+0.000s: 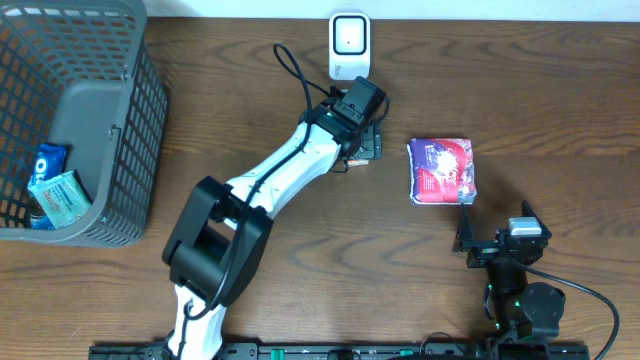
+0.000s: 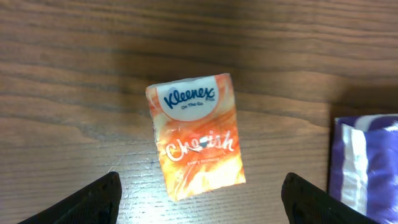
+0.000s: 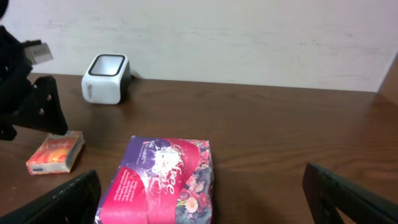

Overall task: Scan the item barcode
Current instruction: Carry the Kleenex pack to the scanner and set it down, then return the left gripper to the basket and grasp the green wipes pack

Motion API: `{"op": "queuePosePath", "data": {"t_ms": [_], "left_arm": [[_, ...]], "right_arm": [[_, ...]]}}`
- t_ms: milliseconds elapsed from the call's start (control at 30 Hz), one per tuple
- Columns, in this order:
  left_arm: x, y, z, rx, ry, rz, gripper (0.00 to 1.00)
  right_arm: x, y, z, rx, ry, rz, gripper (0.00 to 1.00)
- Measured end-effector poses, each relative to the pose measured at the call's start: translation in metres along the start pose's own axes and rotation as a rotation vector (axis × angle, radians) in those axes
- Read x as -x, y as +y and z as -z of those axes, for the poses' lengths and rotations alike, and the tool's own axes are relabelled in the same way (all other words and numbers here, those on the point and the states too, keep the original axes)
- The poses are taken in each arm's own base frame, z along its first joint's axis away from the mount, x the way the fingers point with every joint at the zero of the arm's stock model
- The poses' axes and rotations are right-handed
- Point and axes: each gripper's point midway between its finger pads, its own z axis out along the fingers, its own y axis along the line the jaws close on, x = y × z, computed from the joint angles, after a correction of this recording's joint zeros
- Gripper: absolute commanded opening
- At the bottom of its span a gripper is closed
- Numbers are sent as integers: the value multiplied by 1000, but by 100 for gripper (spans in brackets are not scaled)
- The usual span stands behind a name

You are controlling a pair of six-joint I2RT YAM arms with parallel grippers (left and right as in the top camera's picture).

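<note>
While the orange Kleenex pack (image 2: 196, 137) lies label-up on the table (image 1: 520, 80) near the white barcode scanner (image 1: 349, 45), the left gripper (image 2: 202, 193) hangs over it, fingers apart and holding nothing, seemingly placed to straddle it. The right gripper (image 3: 199, 193), fingers wide, idles by the purple tissue pack (image 3: 161, 180).

Tissues (image 2: 196, 140) were orange and white, pack (image 1: 442, 170) purple-pink floral, scanner (image 1: 349, 45) white, basket (image 1: 140, 120) grey, table (image 1: 560, 90) brown woodgrain.

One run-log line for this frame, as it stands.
left gripper: open above Kleenex pack, not gripping | right gripper: open, by purple pack | scanner: no item at it
</note>
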Motion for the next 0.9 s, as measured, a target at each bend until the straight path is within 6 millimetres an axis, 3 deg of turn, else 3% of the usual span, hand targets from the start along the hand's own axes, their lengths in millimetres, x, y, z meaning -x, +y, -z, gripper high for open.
{"op": "queuePosePath", "data": {"t_ms": [133,233,300,367,433,467,600,700,800,900], "left_arm": [[24,-4,42,-41,-87,-60,82],[56,9,101,-46,-220,-82,82],[77,34,144,0,-322,-74,82],[96,70,188,86,-429,-39,82],[116,122,232,220,-546,37,82],[121,141,246,273,-581,69,82],[129,258,302,565,-686,276,82],[115,336,326,740,-680,420,82],[84,405,343,891,-619,554,82],[59,447,350,969,-559,643,82]], "right_arm": [[0,0,0,0,0,0,99],[0,0,0,0,0,0,99],[0,0,0,0,0,0,99],[0,0,0,0,0,0,99],[0,0,0,0,0,0,99],[0,0,0,0,0,0,99],[0,0,0,0,0,0,99],[0,0,0,0,0,0,99],[0,0,0,0,0,0,99],[0,0,0,0,0,0,99]]}}
